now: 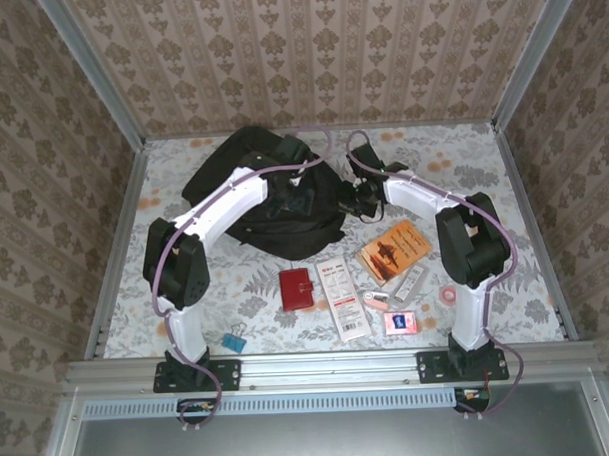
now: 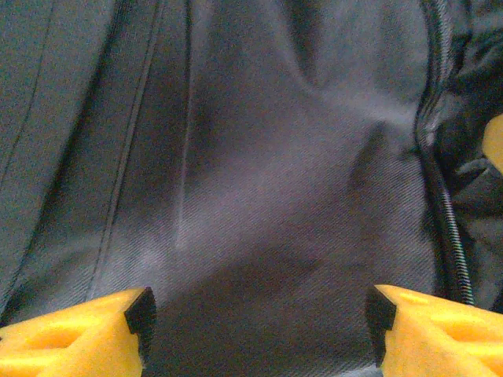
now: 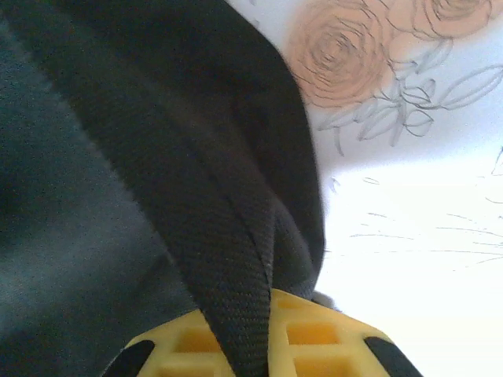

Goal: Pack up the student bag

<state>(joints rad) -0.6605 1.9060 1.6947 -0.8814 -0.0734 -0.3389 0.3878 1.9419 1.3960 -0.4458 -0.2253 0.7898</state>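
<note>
The bag lies on the table toward the far edge, left of the middle, slumped into a rounded heap. The step in hand is judged to be opening it so that things can be put in.

The right gripper is placed at the bag's right side. In its wrist view the fingers are pressed together on a strap, which is pinched between them. The left gripper is held just over a flat panel of the bag. Its fingers are spread wide, with only cloth beneath the gap. A zipper runs along the panel's right side; whether it is already parted cannot be told.

To do the step well, the strap should be drawn outward gently, so that the cloth is tensioned and the bag is not dragged over the table. The left gripper is better moved to the zipper line than closed on the panel, where only a loose fold would be caught.

The bag's cloth is a dark, fine twill, limp and creased, and it is expected to give under any pull. The strap is coarser ribbed webbing, folded along its length. The zipper is a fine coil. The table is covered with a smooth floral print, on which the bag is likely to slide.

Toward the near edge, mostly right of the middle, flat things are laid out: a red wallet, a white packet and an orange booklet. A blue clip lies by the near edge at the left.
</note>
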